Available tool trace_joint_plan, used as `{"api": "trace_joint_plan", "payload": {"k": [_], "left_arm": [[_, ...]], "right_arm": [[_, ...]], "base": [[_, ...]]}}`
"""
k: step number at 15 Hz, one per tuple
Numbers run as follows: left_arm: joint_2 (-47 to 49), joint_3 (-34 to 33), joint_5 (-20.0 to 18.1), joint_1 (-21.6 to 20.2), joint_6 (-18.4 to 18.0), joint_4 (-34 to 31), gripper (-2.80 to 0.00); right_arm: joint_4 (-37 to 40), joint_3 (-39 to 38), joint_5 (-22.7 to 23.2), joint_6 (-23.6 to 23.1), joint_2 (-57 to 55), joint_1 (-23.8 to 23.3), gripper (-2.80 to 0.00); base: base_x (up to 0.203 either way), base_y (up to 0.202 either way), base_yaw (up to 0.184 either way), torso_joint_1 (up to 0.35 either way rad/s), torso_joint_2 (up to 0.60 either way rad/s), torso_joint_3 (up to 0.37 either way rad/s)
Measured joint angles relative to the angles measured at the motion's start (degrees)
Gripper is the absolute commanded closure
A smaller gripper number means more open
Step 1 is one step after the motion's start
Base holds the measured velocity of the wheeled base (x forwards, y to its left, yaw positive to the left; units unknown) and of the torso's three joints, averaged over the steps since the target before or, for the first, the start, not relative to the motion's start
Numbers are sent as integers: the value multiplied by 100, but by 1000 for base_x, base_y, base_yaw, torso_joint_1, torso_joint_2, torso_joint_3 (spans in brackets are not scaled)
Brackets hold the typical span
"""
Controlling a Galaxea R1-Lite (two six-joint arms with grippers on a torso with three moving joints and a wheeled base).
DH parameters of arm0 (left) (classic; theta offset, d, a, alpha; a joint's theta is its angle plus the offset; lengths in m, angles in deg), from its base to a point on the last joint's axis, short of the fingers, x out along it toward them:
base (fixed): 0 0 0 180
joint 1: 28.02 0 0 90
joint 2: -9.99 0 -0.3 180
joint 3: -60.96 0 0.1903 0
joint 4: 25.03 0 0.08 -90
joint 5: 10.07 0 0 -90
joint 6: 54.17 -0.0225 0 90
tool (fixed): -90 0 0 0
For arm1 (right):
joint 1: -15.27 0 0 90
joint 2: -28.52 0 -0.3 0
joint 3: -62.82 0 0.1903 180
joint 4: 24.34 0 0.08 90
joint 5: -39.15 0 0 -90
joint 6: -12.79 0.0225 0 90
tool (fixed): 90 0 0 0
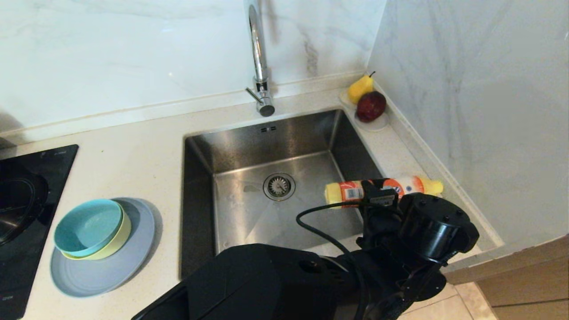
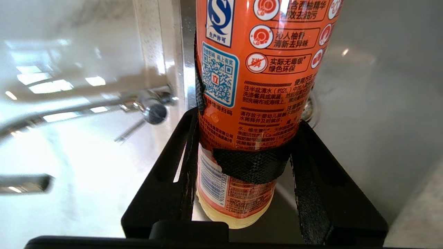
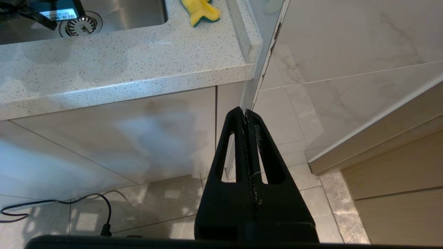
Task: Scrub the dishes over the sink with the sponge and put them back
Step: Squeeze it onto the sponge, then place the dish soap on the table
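Speckled countertop bearing grey-blue plate, sponge

Detergent bottle top cut off; sponge partly cropped.

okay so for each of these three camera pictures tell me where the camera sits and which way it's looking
Head view: high on the robot, looking down at the sink, stacked dishes and own left arm.
Left wrist view: behind the left claw, shut on the orange bottle; tap beyond.
Right wrist view: behind the shut right claw, above and in front of the counter, looking down at counter edge, sponge and floor.
Shared: head and right wrist views both show the drain.
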Motion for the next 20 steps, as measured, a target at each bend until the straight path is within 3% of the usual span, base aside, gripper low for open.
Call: {"api": "trace_joint_plan", "payload": {"k": [5, 11, 15, 18, 20], "left_arm": [[-184, -18, -60, 2, 836, -78, 0], [-668, -33, -158, 2, 1439, -389, 0], [-1234, -27, -809, -11, 2315, -1154, 0], [-1751, -16, -1234, -76, 3273, -1882, 0], [-2100, -16, -1709, -180, 3890, -2144, 0]], "right_arm": [[0, 0, 0, -1, 0, 0, 0], [0, 0, 0, -1, 0, 0, 0], [2, 0, 0, -1, 0, -4, 0], [2, 0, -1, -1, 0, -4, 0], [2, 0, 0, 1, 0, 0, 0]], "base": [[0, 0, 0, 0, 0, 0], [0, 0, 0, 0, 0, 0], [0, 0, 0, 0, 0, 0], [0, 0, 0, 0, 0, 0], [0, 0, 0, 0, 0, 0]]}}
